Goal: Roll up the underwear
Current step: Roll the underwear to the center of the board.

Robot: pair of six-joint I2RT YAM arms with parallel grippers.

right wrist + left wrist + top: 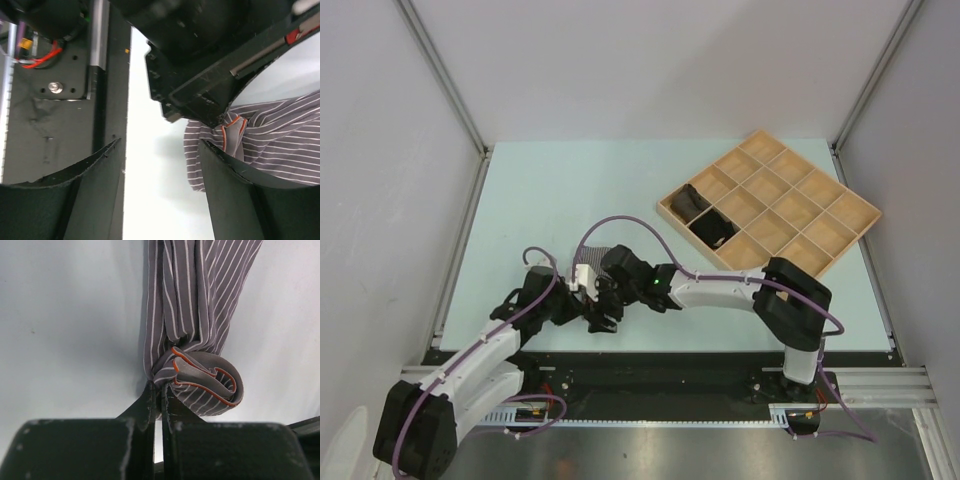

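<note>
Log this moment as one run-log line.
step: rolling grey briefs | left gripper: shut on roll's edge | right gripper: open, by cloth | black briefs, brown briefs: in tray compartments

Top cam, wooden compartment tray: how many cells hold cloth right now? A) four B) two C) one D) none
B: a dark brown cloth brief and a black cloth brief each fill one cell at the left edge of the compartmented wooden tray; the striped grey brief lies outside it.
</note>
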